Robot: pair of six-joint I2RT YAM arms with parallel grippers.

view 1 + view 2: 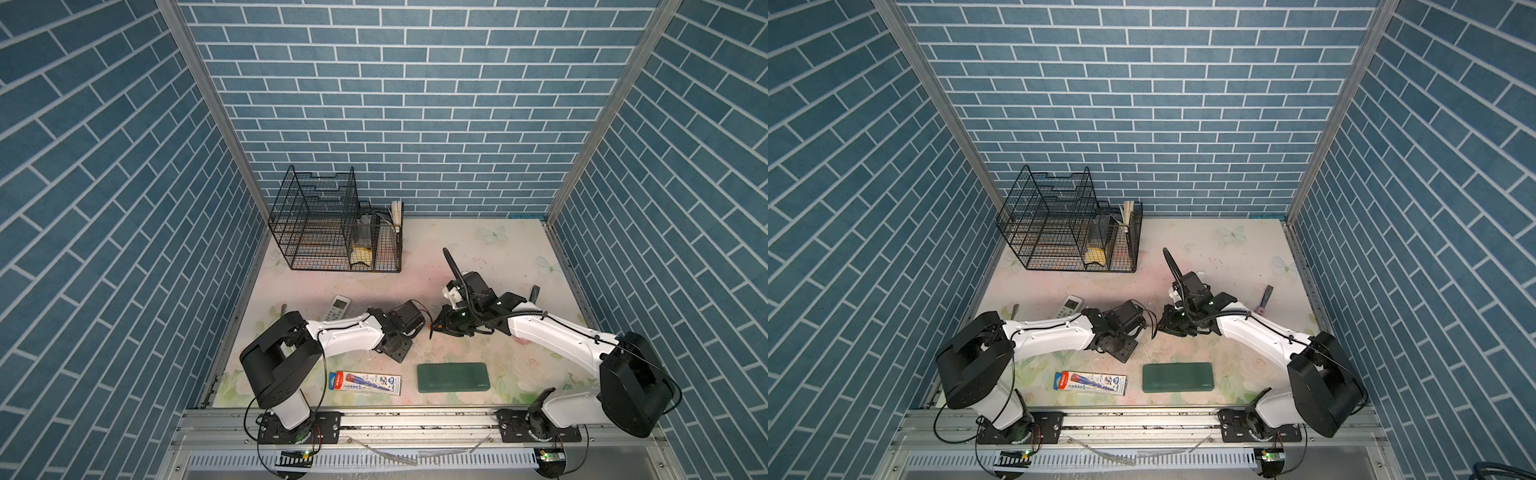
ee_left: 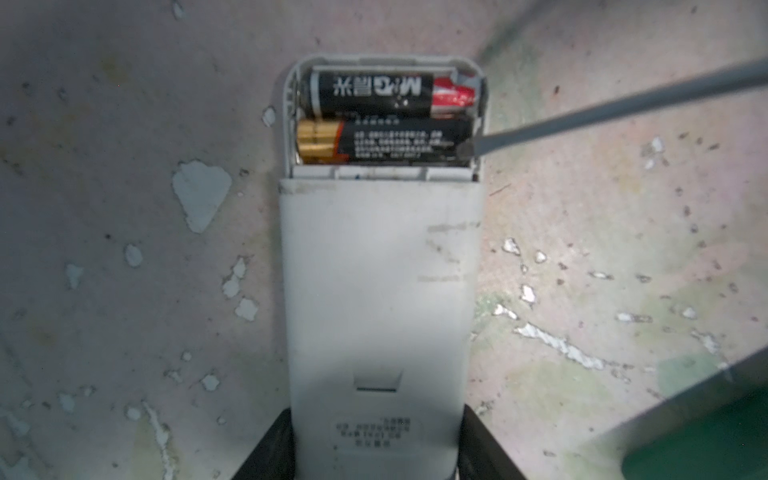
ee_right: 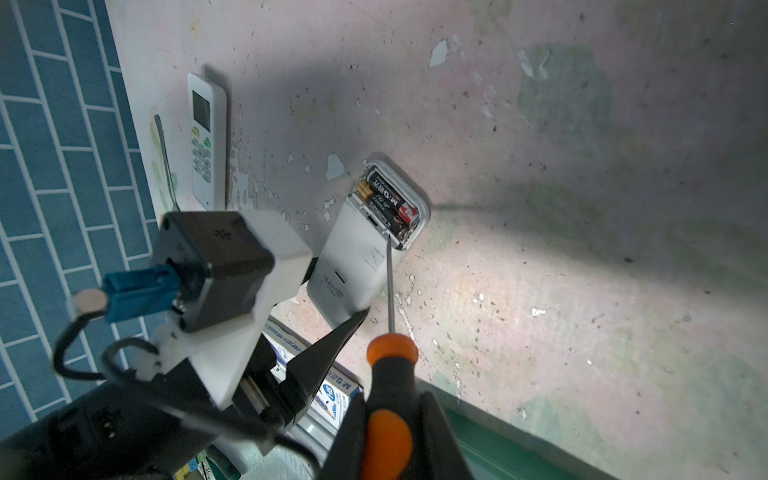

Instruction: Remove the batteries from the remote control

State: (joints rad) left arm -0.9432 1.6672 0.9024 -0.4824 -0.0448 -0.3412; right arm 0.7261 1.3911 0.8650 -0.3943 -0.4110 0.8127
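batteries (image 2: 386, 118): two, black, one gold-ended | side by side in open remote control (image 2: 380, 291) compartment

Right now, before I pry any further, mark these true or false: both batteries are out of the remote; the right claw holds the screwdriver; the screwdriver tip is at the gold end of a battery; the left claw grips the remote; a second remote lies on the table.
1. Both batteries are out of the remote. False: two still sit side by side in its open bay.
2. The right claw holds the screwdriver. True.
3. The screwdriver tip is at a battery's gold end. False: it is at the opposite, black end.
4. The left claw grips the remote. True.
5. A second remote lies on the table. True.
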